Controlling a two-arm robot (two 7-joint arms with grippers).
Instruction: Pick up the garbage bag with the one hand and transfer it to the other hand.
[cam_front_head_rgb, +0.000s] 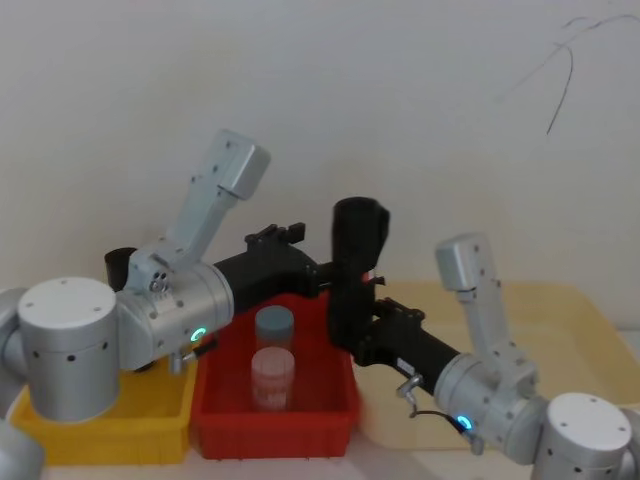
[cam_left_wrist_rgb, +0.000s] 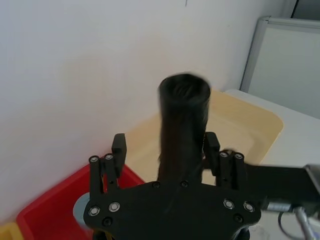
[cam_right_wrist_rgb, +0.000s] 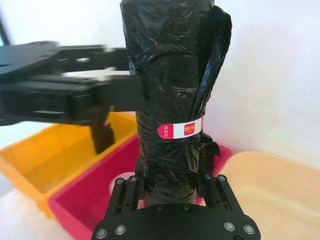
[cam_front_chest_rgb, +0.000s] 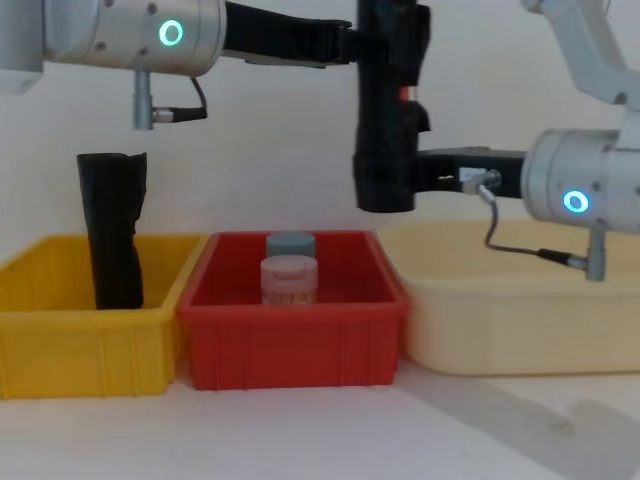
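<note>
The garbage bag (cam_front_head_rgb: 358, 260), a black roll with a red-and-white sticker (cam_right_wrist_rgb: 181, 130), stands upright in the air above the red bin (cam_front_chest_rgb: 290, 340). My right gripper (cam_right_wrist_rgb: 171, 175), on the blue-ringed arm, is shut on its lower end (cam_front_chest_rgb: 385, 185). My left gripper (cam_left_wrist_rgb: 165, 142), on the green-ringed arm, reaches in at the roll's upper part (cam_front_chest_rgb: 385, 45). Its fingers are open around the roll: one finger (cam_left_wrist_rgb: 119, 146) stands off from the bag (cam_left_wrist_rgb: 184, 125), while the other sits against it.
Two lidded jars (cam_front_head_rgb: 273, 325) (cam_front_head_rgb: 272, 375) stand in the red bin (cam_front_head_rgb: 275, 425). To its left a yellow bin (cam_front_chest_rgb: 80, 350) holds a taller rumpled black roll (cam_front_chest_rgb: 112, 230). A beige tray (cam_front_chest_rgb: 510, 320) lies to the right, and a white wall stands behind.
</note>
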